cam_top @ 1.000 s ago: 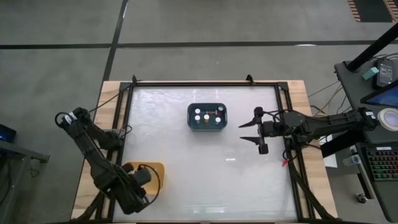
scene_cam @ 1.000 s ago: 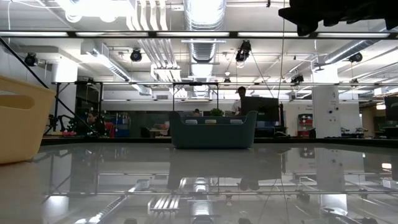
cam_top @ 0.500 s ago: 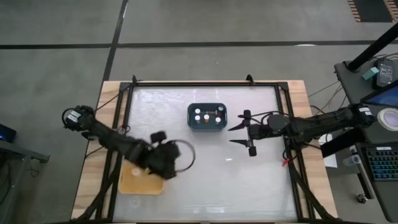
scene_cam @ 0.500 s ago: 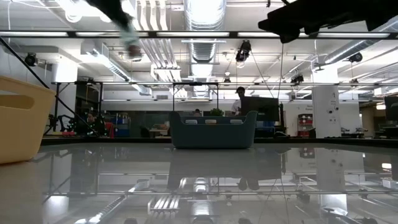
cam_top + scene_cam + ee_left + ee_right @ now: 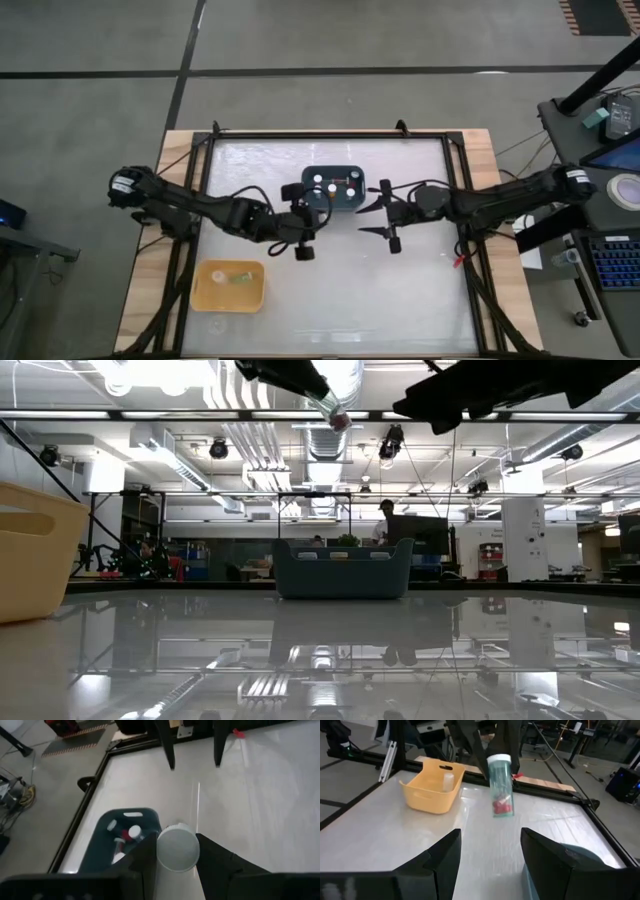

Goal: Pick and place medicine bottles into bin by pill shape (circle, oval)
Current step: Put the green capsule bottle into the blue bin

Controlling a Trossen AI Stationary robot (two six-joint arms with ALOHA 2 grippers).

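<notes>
Yellow bin: near left of the table, one white-capped bottle inside.
Left gripper: above the table just left of the blue bin, clenched on a clear bottle with red pills, cap up.
Blue bin: far centre, several capped bottles standing inside.
Right gripper: just right of the blue bin, fingers spread, holding nothing.

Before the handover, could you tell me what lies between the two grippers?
Nothing: in the high view the left gripper, holding a bottle, and the right gripper are separated only by bare table.
</notes>
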